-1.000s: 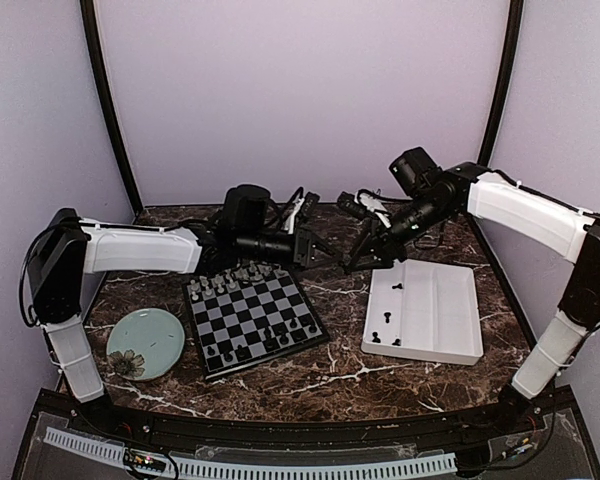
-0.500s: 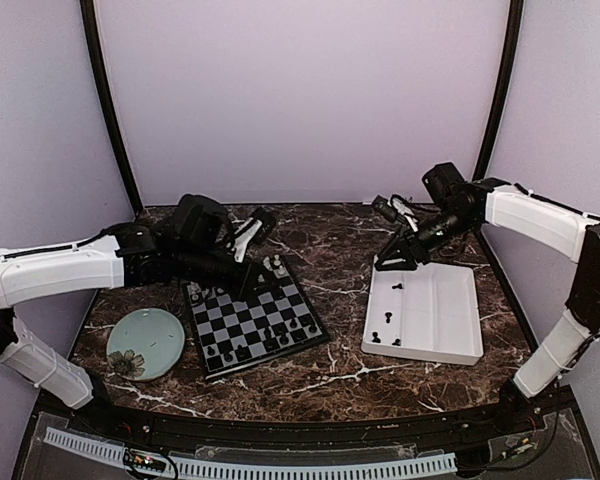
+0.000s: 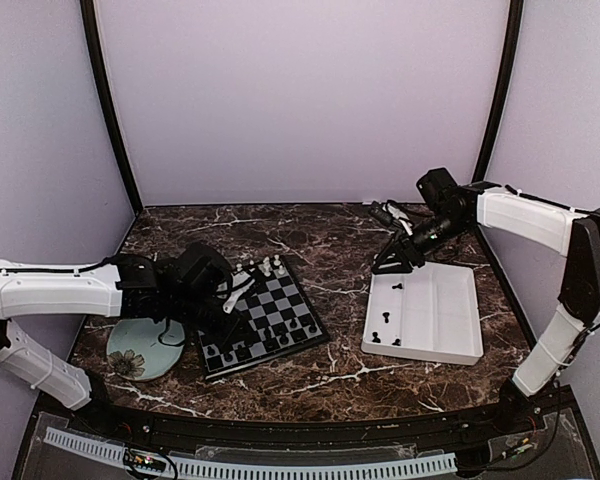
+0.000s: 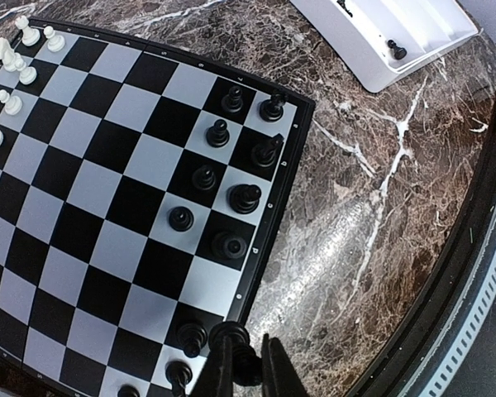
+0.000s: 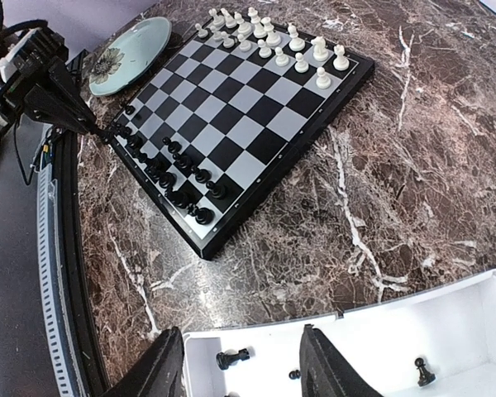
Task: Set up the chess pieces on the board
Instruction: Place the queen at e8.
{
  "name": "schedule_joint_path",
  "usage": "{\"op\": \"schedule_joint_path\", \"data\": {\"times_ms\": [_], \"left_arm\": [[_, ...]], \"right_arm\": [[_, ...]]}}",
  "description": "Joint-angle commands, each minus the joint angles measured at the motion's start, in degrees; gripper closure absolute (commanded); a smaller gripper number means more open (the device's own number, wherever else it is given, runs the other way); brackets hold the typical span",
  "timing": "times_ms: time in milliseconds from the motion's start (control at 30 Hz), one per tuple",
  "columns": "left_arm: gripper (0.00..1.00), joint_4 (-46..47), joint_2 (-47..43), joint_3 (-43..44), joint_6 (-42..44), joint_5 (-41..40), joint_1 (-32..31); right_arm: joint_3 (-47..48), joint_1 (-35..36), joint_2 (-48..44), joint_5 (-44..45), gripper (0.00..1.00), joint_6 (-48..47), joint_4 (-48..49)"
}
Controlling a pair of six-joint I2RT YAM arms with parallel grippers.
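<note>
Left end effector (image 4: 246, 370) pinches a black chessman (image 4: 234, 337) upright. The board (image 4: 124, 157) lies directly beneath, its black ranks partly filled, so a vacant edge square looks intended. The arm reaches low and the wrist is pitched down.

Right end effector (image 5: 248, 364) is spread above the tray (image 5: 446, 306), straddling a toppled black piece (image 5: 231, 358), probably the next pick.

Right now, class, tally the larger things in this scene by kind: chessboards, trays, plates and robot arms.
Chessboard: 1
White tray: 1
Green plate: 1
Robot arms: 2, left arm and right arm
Total: 5
</note>
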Motion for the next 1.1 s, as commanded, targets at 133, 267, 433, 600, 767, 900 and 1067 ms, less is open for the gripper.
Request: {"op": "schedule_joint_path", "data": {"times_ms": [133, 267, 433, 600, 767, 900, 1067], "left_arm": [[0.95, 4.6, 4.1, -1.5, 0.6, -0.2, -0.2], [0.95, 5.9, 4.8, -2.1, 0.3, -0.5, -0.2], [0.95, 7.1, 5.8, -2.7, 0.2, -0.9, -0.2], [0.94, 9.2, 7.8, -3.6, -0.3, -0.6, -0.2], [0.93, 10.0, 8.8, -3.6, -0.3, -1.4, -0.2], [0.92, 10.9, 9.2, -3.7, -0.4, -1.6, -0.2], [0.92, 10.9, 10.4, -3.7, -0.8, -1.5, -0.2]], "right_arm": [[0.0, 0.1, 0.7, 0.3, 0.5, -0.2, 1.4], [-0.1, 0.1, 1.0, 0.3, 0.5, -0.3, 1.6], [0.1, 0.1, 1.4, 0.2, 0.5, -0.5, 1.4], [0.1, 0.2, 1.6, 0.0, 0.51, -0.8, 1.2], [-0.1, 0.2, 1.4, -0.2, 0.51, -0.8, 1.2], [-0.3, 0.1, 1.3, -0.2, 0.51, -0.9, 1.0], [-0.5, 0.1, 1.1, -0.3, 0.5, -1.1, 0.9]]}}
